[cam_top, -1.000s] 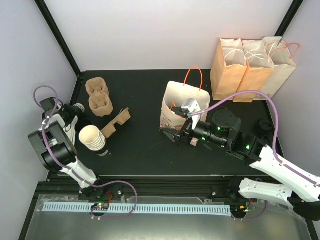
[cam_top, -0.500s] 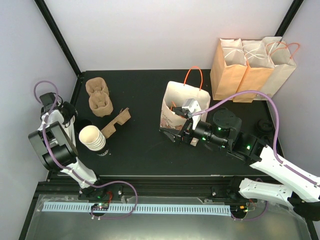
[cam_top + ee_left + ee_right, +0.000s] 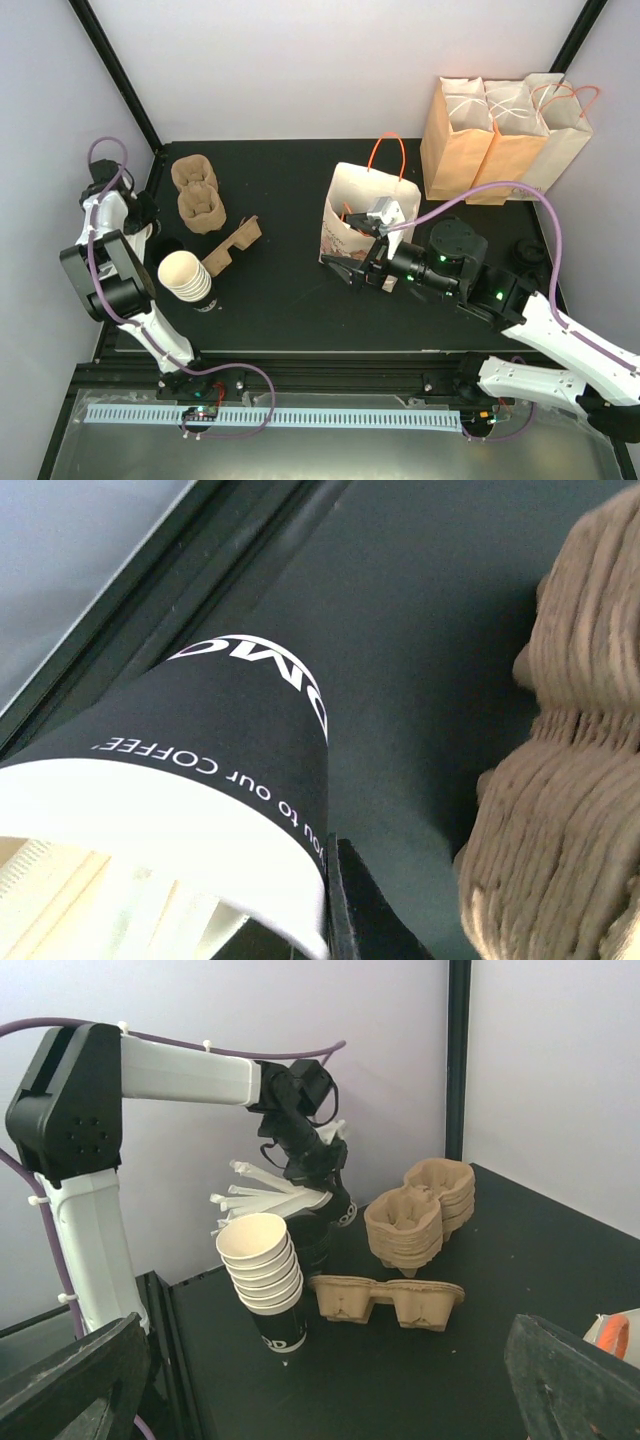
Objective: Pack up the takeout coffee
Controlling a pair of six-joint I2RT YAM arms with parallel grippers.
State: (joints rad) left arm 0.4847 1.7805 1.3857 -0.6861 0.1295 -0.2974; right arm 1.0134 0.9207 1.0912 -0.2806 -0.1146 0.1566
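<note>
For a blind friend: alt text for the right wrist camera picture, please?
The left arm bends down over a black cup holding white sticks. Beside it sit stacked paper cups and brown pulp cup carriers on a black table.

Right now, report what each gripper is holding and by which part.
The left gripper is shut on the rim of the open black paper cup with white lettering. The right gripper is open and holds nothing.
</note>
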